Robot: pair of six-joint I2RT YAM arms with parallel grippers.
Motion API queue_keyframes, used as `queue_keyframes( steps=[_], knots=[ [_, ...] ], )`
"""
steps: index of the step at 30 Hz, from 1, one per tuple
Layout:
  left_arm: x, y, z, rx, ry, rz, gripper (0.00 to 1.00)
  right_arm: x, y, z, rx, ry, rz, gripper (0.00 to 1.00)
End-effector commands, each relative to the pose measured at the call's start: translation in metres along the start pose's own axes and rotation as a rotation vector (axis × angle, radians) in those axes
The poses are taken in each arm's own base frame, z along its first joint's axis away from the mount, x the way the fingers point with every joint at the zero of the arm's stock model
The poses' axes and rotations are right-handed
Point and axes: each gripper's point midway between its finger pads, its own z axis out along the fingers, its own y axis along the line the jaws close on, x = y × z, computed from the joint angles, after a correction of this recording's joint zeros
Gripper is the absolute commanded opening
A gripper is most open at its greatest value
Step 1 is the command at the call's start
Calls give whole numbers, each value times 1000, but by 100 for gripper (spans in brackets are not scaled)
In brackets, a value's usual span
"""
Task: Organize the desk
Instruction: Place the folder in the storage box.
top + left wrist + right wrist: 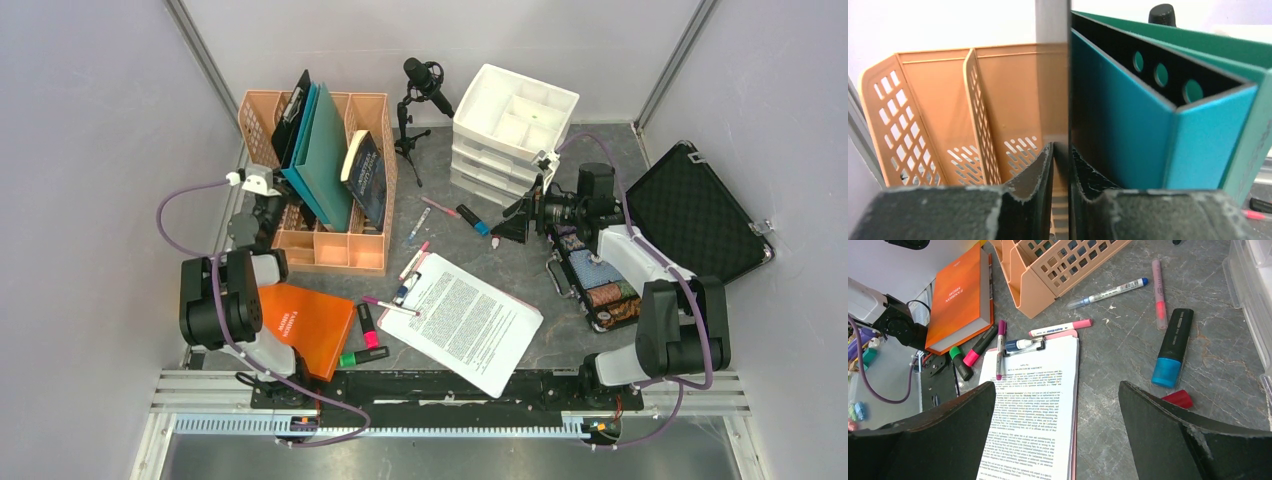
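Worktop (490, 262) spans the grey-walled cell ahead of both arm bases, with pens (1060, 329), a paper-loaded clipboard (470, 315) and an orange book (305, 325) loose on it. Left jaws sit nearly closed around a thin dark board (1053, 75) upright in the orange file rack (340, 262) beside teal folders (325, 150), presumably filing it; clamped or not, can't tell. Right jaws gape wide, empty, above the pens.

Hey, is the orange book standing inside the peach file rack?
No, the orange book lies flat on the desk, outside the rack.
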Motion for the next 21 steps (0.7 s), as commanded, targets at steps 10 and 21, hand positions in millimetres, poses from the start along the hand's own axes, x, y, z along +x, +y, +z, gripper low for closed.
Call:
queue_keyframes(
  steps=[10,21],
  knots=[
    [-21,5,-12,-56,-57,190,19,-2,0,-1,-18,-2,-26,98],
    [-48,38,-16,-249,-120,164,2,0,0,-1,-17,3,-28,98]
  ],
)
